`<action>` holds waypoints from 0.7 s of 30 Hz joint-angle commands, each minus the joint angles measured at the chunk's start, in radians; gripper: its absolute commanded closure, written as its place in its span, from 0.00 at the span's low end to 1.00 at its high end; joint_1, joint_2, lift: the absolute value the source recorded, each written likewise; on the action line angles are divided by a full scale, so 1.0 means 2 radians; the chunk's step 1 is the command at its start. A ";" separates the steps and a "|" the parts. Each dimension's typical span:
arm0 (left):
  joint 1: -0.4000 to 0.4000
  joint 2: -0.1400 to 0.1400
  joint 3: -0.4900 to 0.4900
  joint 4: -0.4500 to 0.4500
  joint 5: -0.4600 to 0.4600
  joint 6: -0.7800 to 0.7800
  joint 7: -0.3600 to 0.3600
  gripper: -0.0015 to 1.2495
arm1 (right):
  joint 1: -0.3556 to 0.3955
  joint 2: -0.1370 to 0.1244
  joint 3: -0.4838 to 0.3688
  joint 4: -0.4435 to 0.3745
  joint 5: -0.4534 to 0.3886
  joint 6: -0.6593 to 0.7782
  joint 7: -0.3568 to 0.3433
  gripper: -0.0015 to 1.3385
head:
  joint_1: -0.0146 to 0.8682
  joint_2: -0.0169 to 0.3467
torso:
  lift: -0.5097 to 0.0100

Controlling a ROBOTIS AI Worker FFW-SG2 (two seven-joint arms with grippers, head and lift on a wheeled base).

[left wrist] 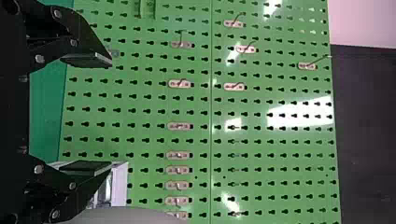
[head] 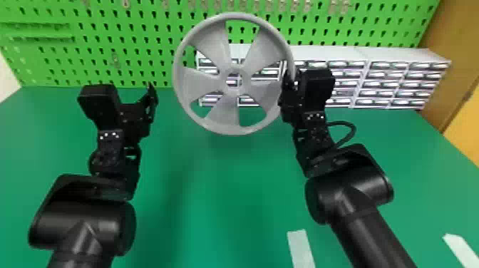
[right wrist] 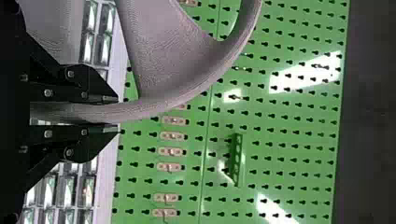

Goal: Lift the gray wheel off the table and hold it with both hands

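The gray wheel [head: 217, 83] is upright above the green table, its spokes facing the head camera. At its right rim is my right gripper [head: 294, 83], shut on that rim. In the right wrist view the rim of the wheel [right wrist: 163, 100] runs between the two fingers of my right gripper [right wrist: 116, 112], which press on it from both sides. My left gripper [head: 137, 96] stands apart from the wheel, to its left. The left wrist view has my left gripper [left wrist: 109, 114] open with nothing between its fingers, and an edge of the wheel [left wrist: 126, 215] beyond them.
A green pegboard [head: 135, 53] with hooks rises behind the table [head: 221, 199]. White drawer cabinets [head: 388, 53] stand along the table's back, behind and right of the wheel. Pale strips [head: 301, 249] lie near the front right.
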 commanded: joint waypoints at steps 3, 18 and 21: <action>0.010 0.000 -0.008 -0.012 0.008 0.000 0.011 0.37 | 0.001 0.000 0.000 0.005 0.005 -0.007 -0.003 0.82 | 0.82 0.09 | 0.79; 0.030 0.008 -0.050 -0.042 0.054 0.000 0.045 0.36 | -0.006 -0.001 0.003 0.005 0.005 0.005 -0.003 0.82 | 0.82 0.09 | 0.79; 0.030 0.011 -0.058 -0.040 0.056 -0.008 0.047 0.37 | -0.007 0.000 0.005 0.005 0.005 0.005 -0.003 0.82 | 0.82 0.09 | 0.79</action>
